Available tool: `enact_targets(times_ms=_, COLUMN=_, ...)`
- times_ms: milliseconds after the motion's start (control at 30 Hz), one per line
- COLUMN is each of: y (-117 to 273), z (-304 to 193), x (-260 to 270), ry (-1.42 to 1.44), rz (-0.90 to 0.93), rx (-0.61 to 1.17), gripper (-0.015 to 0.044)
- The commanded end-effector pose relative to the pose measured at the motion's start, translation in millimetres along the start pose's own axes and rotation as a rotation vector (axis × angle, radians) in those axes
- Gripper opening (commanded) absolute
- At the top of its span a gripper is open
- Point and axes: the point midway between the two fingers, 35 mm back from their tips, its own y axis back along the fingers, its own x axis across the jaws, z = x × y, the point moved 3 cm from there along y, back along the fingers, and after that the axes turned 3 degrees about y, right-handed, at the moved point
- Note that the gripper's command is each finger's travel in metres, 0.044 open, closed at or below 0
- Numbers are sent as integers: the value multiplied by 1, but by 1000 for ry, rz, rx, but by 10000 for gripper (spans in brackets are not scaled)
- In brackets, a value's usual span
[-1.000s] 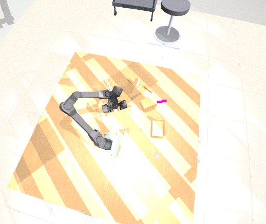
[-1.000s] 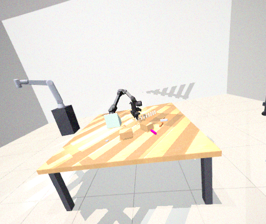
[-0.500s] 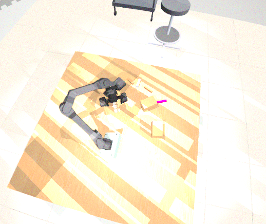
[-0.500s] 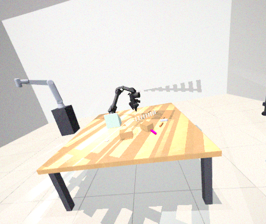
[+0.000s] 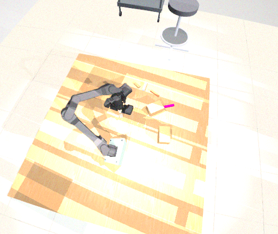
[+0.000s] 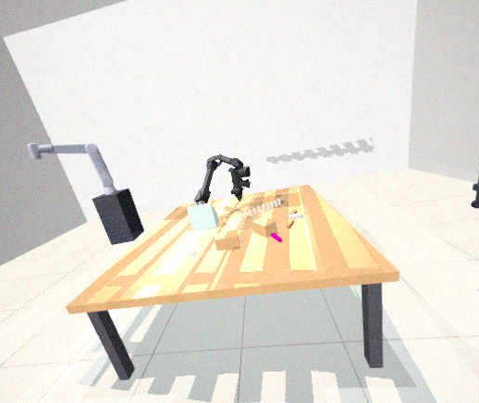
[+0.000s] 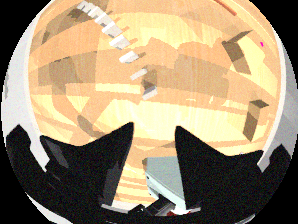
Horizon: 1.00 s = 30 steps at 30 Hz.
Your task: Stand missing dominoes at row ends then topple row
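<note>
A curved row of several small white dominoes (image 6: pixel 262 208) (image 7: pixel 120 42) stands on the table. In the wrist view it runs from the upper left down to an end domino (image 7: pixel 150 92) just beyond the fingertips. In the top view the arm hides most of the row; a small pale piece (image 5: pixel 121 115) shows beside the gripper. My gripper (image 6: pixel 239 199) (image 7: pixel 154 128) is open with its fingers part-way apart and nothing between them. It is above the table near that end of the row, clear of the dominoes.
A pale teal box (image 5: pixel 120 153) (image 6: pixel 203 218) (image 7: pixel 165 170) is beside the arm's base. Two wooden blocks (image 5: pixel 155 108) (image 5: pixel 165 134), a magenta stick (image 5: pixel 169 105) (image 6: pixel 276 238), an orange stick (image 5: pixel 154 93) and a white piece (image 5: pixel 144 86) (image 6: pixel 295 216) lie on the table.
</note>
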Motion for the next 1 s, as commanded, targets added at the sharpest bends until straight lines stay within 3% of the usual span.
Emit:
enact_targets(times_ms=0, y=-19, z=-11, x=-5, ry=-484, rz=3, rx=-3, gripper=99)
enact_targets(times_ms=133, y=-34, z=-21, x=-10, ry=-857, rz=6, rx=-2, gripper=0)
enact_targets(times_ms=233, y=-39, z=-25, x=-11, ry=-992, rz=6, rx=-1, gripper=0)
enact_targets(times_ms=967, y=-39, z=-25, x=-11, ry=-992, rz=6, rx=-1, gripper=0)
